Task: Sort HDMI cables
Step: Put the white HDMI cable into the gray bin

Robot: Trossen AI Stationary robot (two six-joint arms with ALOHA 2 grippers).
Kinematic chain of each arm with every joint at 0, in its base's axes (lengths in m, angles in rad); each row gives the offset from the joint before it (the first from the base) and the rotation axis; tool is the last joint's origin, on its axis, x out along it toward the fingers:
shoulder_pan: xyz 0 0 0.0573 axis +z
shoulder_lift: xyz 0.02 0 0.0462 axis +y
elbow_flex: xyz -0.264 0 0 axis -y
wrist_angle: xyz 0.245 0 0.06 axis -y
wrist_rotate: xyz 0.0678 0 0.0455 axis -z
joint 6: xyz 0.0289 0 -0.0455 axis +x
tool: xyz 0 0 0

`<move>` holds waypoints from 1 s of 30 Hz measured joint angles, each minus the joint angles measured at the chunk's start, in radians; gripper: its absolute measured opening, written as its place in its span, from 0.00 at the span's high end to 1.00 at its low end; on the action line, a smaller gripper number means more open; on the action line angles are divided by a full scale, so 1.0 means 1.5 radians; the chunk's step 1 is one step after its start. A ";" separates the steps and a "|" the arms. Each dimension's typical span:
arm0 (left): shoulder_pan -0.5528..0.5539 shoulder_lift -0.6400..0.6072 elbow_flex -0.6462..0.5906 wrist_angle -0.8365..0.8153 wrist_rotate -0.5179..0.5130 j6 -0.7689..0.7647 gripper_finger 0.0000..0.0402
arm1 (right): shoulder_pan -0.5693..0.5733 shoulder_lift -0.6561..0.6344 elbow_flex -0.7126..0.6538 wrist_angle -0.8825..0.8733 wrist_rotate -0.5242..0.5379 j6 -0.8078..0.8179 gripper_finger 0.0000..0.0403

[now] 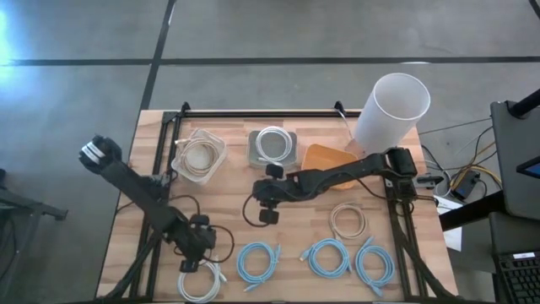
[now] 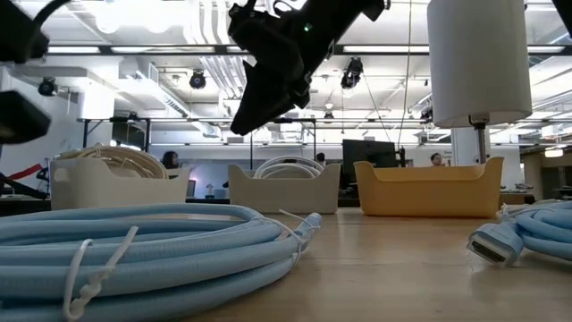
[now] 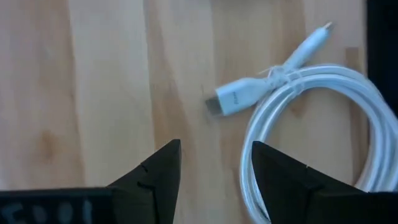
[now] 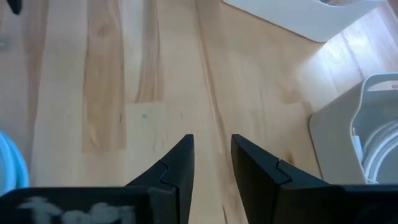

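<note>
From above, the left tool (image 1: pixel 196 245) hangs by a white cable (image 1: pixel 199 283) at the table (image 1: pixel 228 190) front edge, blue coils (image 1: pixel 257 260) alongside; sorted coils fill rear bins (image 1: pixel 199 155). Its wrist view shows fingers spread, empty, beside that coil, likely lining up a grasp. The right tool (image 4: pixel 211 163), narrowly parted and empty, waits mid-table.

We are looking at a robotics lab or open workshop hall: a wooden worktop (image 1: pixel 321 228) is standing on a polished concrete floor (image 1: pixel 253 34), and beyond it the room is stretching out under an exposed ceiling with strip lights (image 2: pixel 161 18) and hanging spotlights (image 2: pixel 355 72). Monitors (image 2: pixel 366 152) and desks are lining the back, and a keyboard (image 1: pixel 516 274) is sitting beside the rig
</note>
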 joint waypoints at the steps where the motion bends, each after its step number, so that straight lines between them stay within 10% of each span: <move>1: -0.004 0.012 0.000 0.011 0.007 -0.014 0.53 | 0.000 0.000 0.000 0.001 0.000 0.000 0.75; 20: -0.023 0.131 0.002 0.067 0.051 -0.047 0.55 | 0.002 0.000 0.000 0.014 0.000 -0.013 0.75; 30: -0.019 0.082 0.000 0.058 0.035 -0.057 0.96 | 0.003 -0.014 0.000 0.008 0.000 -0.013 0.75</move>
